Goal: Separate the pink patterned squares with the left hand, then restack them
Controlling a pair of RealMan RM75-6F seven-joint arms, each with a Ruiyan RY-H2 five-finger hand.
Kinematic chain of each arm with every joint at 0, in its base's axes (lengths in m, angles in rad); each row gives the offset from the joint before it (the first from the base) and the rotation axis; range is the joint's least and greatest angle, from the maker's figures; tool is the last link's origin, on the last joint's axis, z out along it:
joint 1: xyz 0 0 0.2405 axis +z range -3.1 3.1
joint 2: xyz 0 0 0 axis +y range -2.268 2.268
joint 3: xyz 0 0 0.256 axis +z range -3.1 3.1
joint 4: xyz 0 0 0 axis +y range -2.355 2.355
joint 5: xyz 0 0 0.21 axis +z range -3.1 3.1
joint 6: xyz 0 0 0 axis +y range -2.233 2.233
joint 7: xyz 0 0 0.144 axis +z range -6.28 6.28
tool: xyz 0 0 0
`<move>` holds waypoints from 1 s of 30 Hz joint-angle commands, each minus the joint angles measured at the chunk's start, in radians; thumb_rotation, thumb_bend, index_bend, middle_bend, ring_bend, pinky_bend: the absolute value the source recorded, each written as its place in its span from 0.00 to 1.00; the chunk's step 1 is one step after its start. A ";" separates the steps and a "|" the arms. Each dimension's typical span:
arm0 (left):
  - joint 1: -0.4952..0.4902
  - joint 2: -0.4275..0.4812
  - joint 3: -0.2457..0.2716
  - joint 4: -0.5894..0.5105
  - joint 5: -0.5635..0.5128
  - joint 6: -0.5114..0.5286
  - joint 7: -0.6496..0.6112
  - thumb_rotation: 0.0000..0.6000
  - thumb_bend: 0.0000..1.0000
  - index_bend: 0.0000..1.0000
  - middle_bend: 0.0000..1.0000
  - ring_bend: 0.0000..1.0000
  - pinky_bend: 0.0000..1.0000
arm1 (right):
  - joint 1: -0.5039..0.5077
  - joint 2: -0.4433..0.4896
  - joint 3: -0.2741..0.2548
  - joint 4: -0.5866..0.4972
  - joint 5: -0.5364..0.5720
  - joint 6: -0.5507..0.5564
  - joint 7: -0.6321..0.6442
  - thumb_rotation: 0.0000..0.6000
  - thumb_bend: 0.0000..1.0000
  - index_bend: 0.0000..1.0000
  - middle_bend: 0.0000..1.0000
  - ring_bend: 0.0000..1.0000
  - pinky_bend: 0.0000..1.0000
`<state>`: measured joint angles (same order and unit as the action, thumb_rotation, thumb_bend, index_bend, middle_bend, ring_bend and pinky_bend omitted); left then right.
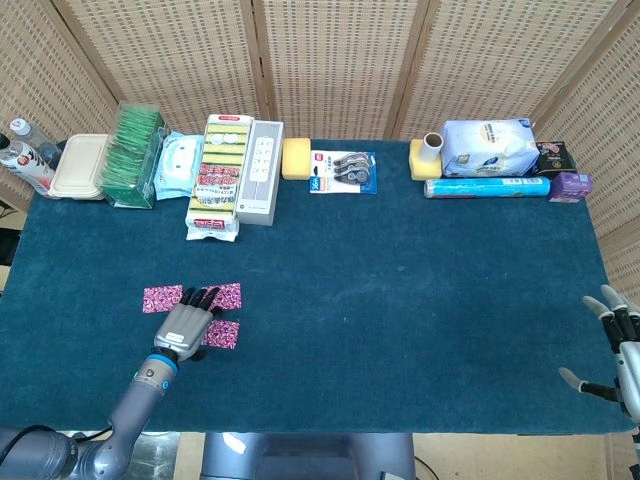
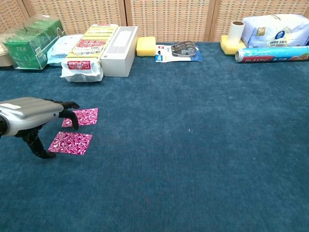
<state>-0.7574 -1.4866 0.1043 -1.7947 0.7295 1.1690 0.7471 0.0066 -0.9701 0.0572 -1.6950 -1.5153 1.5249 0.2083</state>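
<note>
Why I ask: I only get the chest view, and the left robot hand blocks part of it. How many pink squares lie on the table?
Observer: Three. The head view shows a third pink square left of the left robot hand. It lies on the far side from the upper pink square and the lower pink square.
Operator: And the right robot hand?
Observer: The right robot hand is at the table's right edge, fingers apart, holding nothing.
</note>
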 commanded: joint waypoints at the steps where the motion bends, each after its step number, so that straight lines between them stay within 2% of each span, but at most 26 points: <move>1: 0.004 -0.002 -0.003 0.000 0.001 -0.001 0.005 1.00 0.22 0.25 0.00 0.00 0.02 | -0.001 0.000 -0.001 0.001 0.000 0.000 0.003 1.00 0.00 0.13 0.02 0.01 0.01; 14: 0.029 -0.024 -0.014 0.016 0.023 0.008 0.025 1.00 0.22 0.30 0.00 0.00 0.02 | 0.000 0.000 0.000 0.003 0.002 -0.001 0.008 1.00 0.00 0.13 0.02 0.01 0.01; 30: 0.047 -0.041 -0.027 0.038 0.049 0.012 0.048 1.00 0.26 0.31 0.00 0.00 0.02 | 0.001 0.002 0.001 0.006 0.002 -0.001 0.018 1.00 0.00 0.13 0.02 0.01 0.01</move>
<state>-0.7110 -1.5272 0.0770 -1.7572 0.7774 1.1811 0.7943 0.0074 -0.9687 0.0583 -1.6888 -1.5130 1.5236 0.2266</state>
